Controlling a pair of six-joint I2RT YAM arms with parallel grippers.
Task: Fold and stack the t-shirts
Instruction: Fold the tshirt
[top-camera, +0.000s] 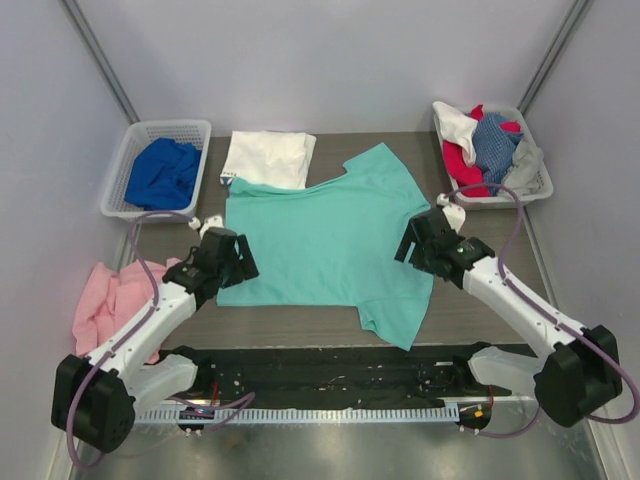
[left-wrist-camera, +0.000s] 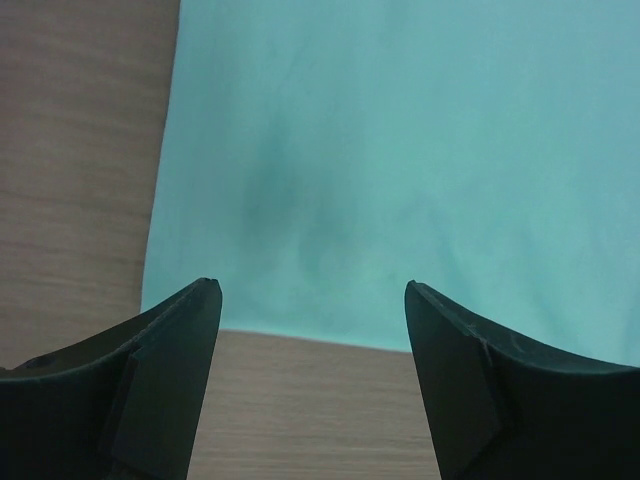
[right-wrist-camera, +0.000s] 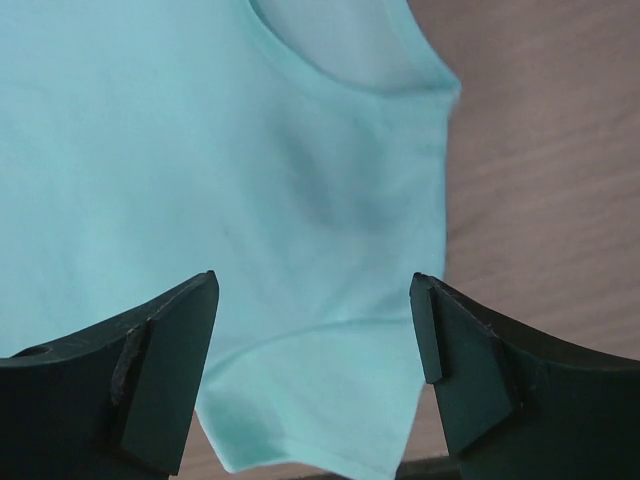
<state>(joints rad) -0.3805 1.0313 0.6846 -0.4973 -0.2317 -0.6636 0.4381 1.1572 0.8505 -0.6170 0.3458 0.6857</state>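
Both grippers hang wide and empty: left gripper (top-camera: 238, 264) by the hem corner of the mint-green t-shirt (top-camera: 330, 240), right gripper (top-camera: 410, 246) over its collar end. It lies spread mid-table. I judge the fold not yet begun; next I must pinch its edges.

1. Top view: no legible text, logo or number on anything.
2. Left wrist view: nothing readable. The mint-green t-shirt (left-wrist-camera: 400, 150) fabric is plain and the worktop (left-wrist-camera: 70, 150) is unmarked.
3. Right wrist view: no print, tag or label readable on the mint-green t-shirt.
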